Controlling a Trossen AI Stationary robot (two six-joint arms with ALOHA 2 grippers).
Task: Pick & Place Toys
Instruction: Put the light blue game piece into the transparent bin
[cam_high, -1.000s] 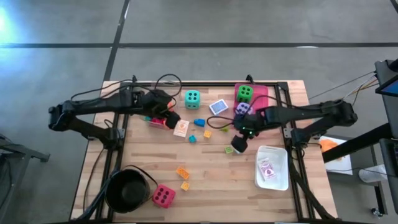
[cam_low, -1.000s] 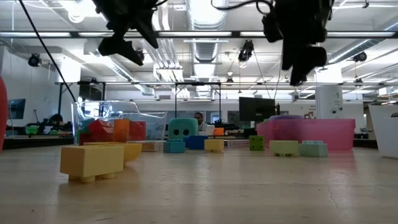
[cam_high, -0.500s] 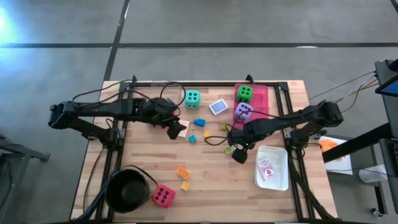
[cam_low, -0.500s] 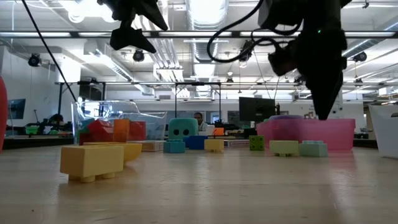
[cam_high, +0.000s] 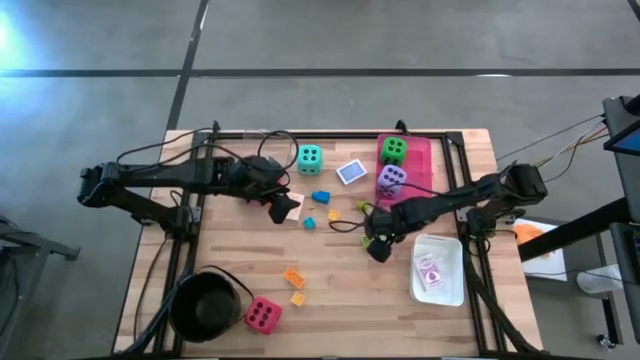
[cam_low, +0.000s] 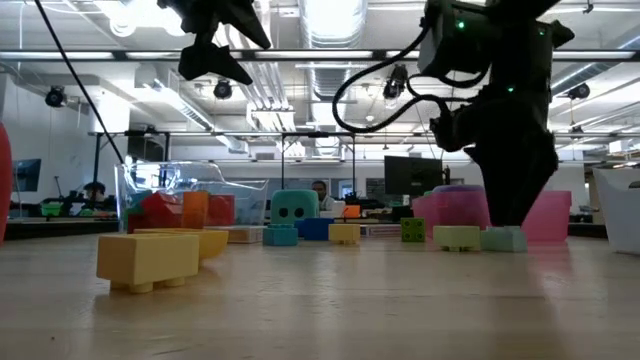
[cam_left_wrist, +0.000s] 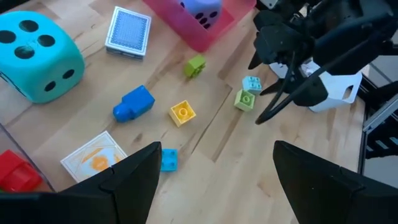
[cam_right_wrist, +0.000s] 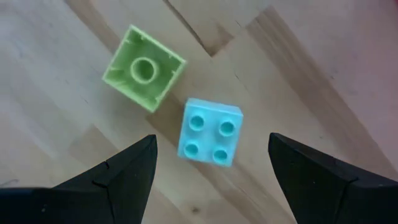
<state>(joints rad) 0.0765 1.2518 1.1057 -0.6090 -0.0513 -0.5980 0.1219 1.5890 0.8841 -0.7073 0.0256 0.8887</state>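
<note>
right claw (cam_right_wrist: 211, 171): gaping wide, empty, straddling light-blue block (cam_right_wrist: 209, 132) for pickup
left claw (cam_left_wrist: 214, 171): wide, empty, waiting above table (cam_high: 340, 285)

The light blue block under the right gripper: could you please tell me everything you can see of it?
The light blue block is a small square plastic brick with four round studs on top, lying flat on the wooden table, studs up. It sits beside a light green block, corner near corner, seemingly not quite touching. The right gripper hangs open above it, one finger to each side; nothing grips it.
</note>
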